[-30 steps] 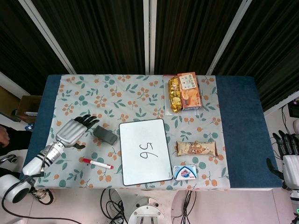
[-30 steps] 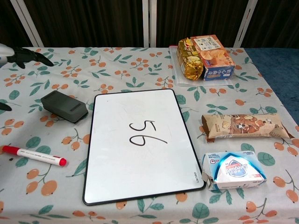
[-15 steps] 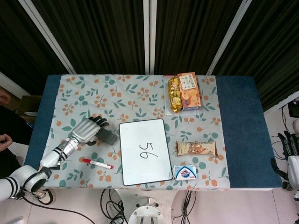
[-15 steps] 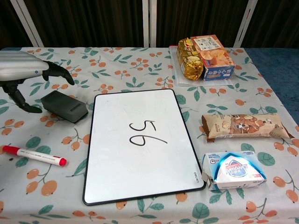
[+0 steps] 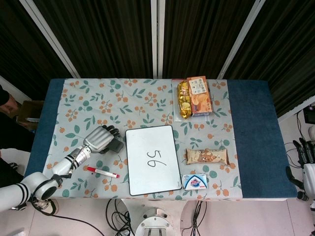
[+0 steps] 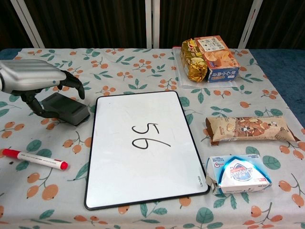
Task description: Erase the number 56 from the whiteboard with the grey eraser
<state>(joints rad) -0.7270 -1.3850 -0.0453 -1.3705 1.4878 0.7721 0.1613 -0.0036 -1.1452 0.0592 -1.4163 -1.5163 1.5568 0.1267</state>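
Note:
The grey eraser (image 6: pixel 66 109) lies flat on the floral cloth, just left of the whiteboard (image 6: pixel 124 119). In the head view only the right end of the eraser (image 5: pixel 116 146) shows from under my left hand (image 5: pixel 99 139). My left hand (image 6: pixel 40 82) arches over the eraser's left half with the fingers spread. The thumb lies by the eraser's near left edge, and the hand has no closed grip on it. The number 56 (image 6: pixel 144 136) is written in black mid-board, and the 56 (image 5: pixel 155 158) also shows from above. My right hand (image 5: pixel 307 164) hangs beyond the table's right edge, holding nothing.
A red-capped marker (image 6: pixel 34 159) lies near the front left. A chips box (image 6: pixel 217 57) and a gold bag (image 6: pixel 193 61) stand at the back. A snack bar (image 6: pixel 250 129) and a blue-white packet (image 6: pixel 239 173) lie right of the board.
My left hand has moved right across the cloth, from clear of the eraser to arched over it. The eraser, the board and my right hand have stayed put.

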